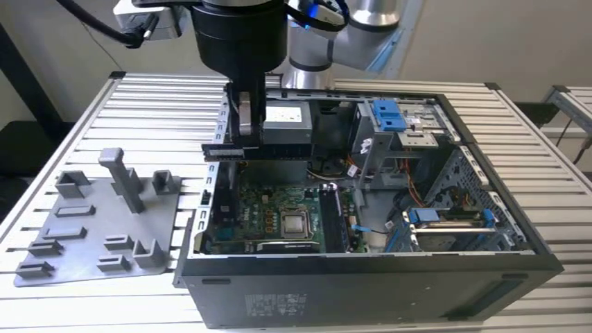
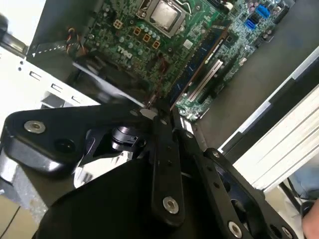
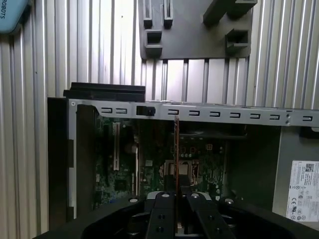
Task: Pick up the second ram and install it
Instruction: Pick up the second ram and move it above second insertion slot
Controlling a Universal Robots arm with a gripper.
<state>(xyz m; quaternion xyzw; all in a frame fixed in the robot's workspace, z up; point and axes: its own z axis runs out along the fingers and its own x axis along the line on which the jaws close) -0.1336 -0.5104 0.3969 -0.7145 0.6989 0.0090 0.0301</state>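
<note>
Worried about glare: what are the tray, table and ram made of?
Tray: likely plastic, matte grey, moulded posts. Table: probably aluminium, satin silver ribbed slats. Ram, held in the gripper: seemingly dark laminate board, thin, flat.

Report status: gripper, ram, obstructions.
Gripper shut on ram. Ram hangs above motherboard, not seated. Case wall near ram's end.

second ram [image 1: 227, 151]: slim flat dark stick, narrow rectangle. Pinched between the fingers of the gripper [image 1: 246, 141] and hanging below them. Long edge level, card standing on edge. It's in the air above the motherboard [image 1: 277, 211], over the board's side at the exterior view's left. No contact with the board, not seated in any slot. The first wrist view sees it edge-on as a thin line over the board.
</note>
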